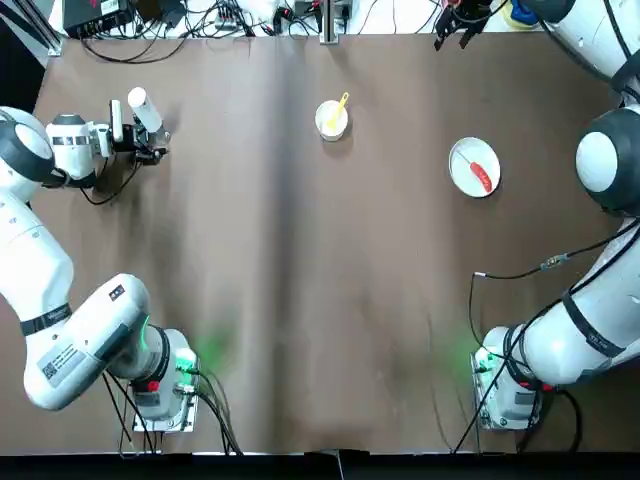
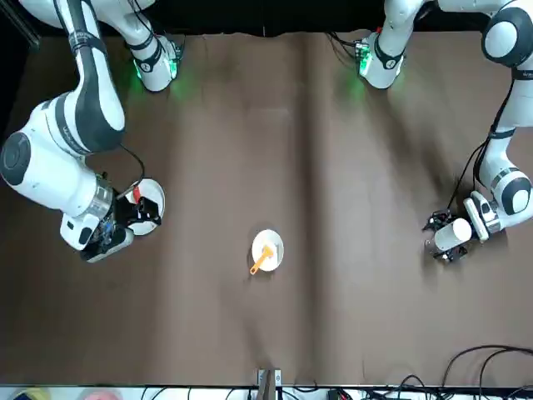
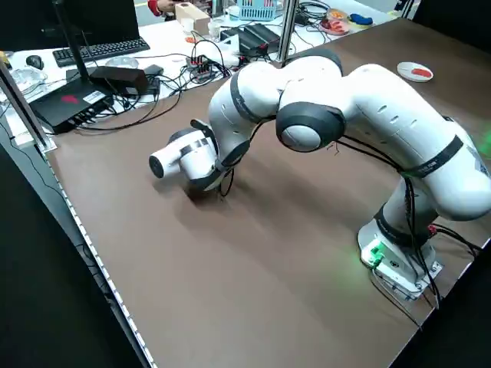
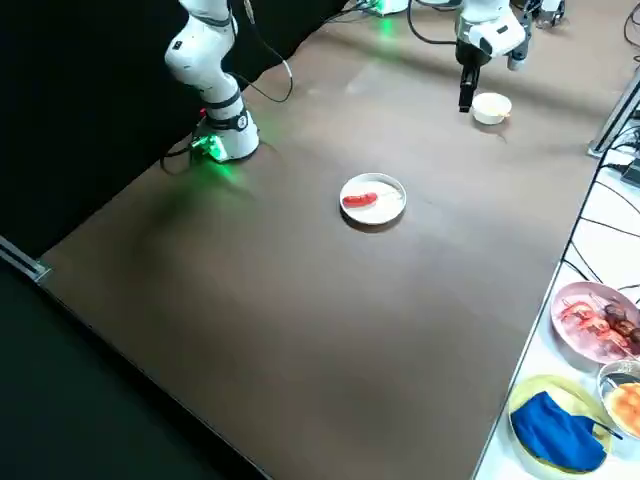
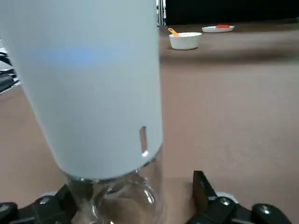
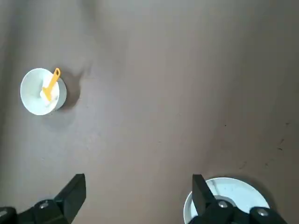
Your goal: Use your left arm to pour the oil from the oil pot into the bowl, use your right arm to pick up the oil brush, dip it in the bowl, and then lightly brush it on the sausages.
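Oil pot between spread left fingers; right fingers spread above plate; brush in bowl.

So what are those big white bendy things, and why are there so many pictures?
They are two robot arms bolted to a brown table. Each ends in a two-finger pincer. Six cameras photograph the same moment: one overhead, one facing the robot, one at each side, and one on each wrist.

The left gripper sits at the table's far left with the oil pot, a little bottle with a white top, between its fingers. They do not look closed on it yet.

In the middle stands a small white bowl with the yellow oil brush resting in it. To the right, a red sausage lies on a white plate.

The right gripper hangs open above that plate.
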`<state>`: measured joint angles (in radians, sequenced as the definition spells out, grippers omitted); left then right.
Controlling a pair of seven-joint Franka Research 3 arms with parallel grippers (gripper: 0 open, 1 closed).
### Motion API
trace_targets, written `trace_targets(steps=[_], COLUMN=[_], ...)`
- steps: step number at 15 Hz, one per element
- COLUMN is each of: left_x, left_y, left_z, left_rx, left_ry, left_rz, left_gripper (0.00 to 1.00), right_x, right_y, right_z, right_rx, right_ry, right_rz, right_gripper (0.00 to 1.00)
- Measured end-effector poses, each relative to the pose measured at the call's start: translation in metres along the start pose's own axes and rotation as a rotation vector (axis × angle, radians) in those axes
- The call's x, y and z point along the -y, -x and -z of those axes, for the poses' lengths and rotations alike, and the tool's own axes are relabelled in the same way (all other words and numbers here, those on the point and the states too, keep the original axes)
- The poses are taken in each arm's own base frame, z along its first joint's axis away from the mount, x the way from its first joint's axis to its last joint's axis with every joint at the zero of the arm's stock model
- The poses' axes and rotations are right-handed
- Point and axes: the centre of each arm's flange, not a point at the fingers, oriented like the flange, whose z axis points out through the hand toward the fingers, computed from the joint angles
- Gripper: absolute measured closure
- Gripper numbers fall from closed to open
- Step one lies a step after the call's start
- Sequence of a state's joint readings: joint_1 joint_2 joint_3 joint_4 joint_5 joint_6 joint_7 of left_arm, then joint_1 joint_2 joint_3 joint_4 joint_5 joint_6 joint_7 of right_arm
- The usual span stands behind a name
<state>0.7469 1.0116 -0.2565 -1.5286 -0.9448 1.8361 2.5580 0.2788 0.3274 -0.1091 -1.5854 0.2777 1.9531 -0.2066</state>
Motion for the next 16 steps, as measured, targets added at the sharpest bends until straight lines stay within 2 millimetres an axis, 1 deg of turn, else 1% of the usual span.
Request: trace_targets(steps=[1,2,4,5,9,10,11,12,14,15,16], left_x=[0.001,0.002,0.003,0.003,0.010,0.012,0.014,0.017,0.026,0.032,0.038], left_y=[0.000,0.000,-0.001,-0.001,-0.008,-0.010,-0.015,-0.024,-0.052,-0.070,-0.093], left_z=[0.000,-0.001,-0.002,-0.002,-0.008,-0.012,-0.020,-0.032,-0.062,-0.078,-0.093], left_rx=[-0.002,0.001,0.000,0.002,0.017,0.019,0.011,-0.008,-0.041,-0.052,-0.050], left_ry=[-0.007,-0.014,-0.017,-0.017,-0.010,0.000,0.015,0.035,0.073,0.095,0.124], left_rz=[0.004,0.021,0.034,0.047,0.135,0.142,0.140,0.134,0.117,0.119,0.132], left_gripper=[0.01,0.11,0.30,0.35,0.35,0.35,0.35,0.35,0.35,0.35,0.35], right_x=[0.004,0.009,0.011,0.010,0.010,0.009,0.009,0.009,0.010,0.010,0.010], right_y=[0.000,-0.001,-0.001,-0.001,-0.001,-0.001,-0.001,-0.001,-0.001,-0.001,-0.001], right_z=[-0.001,-0.002,-0.003,-0.003,-0.003,-0.003,-0.003,-0.003,-0.003,-0.003,-0.003], right_rx=[0.001,0.003,0.003,0.003,0.003,0.002,0.002,0.001,-0.001,-0.001,-0.001], right_ry=[-0.002,-0.003,-0.004,-0.004,-0.003,-0.003,-0.003,-0.007,-0.017,-0.019,-0.020], right_rz=[0.005,0.012,0.014,0.014,0.012,0.011,0.011,0.010,0.005,0.005,0.004], right_gripper=[0.00,0.00,0.00,0.00,0.00,0.00,0.00,0.00,0.00,0.00,0.00])
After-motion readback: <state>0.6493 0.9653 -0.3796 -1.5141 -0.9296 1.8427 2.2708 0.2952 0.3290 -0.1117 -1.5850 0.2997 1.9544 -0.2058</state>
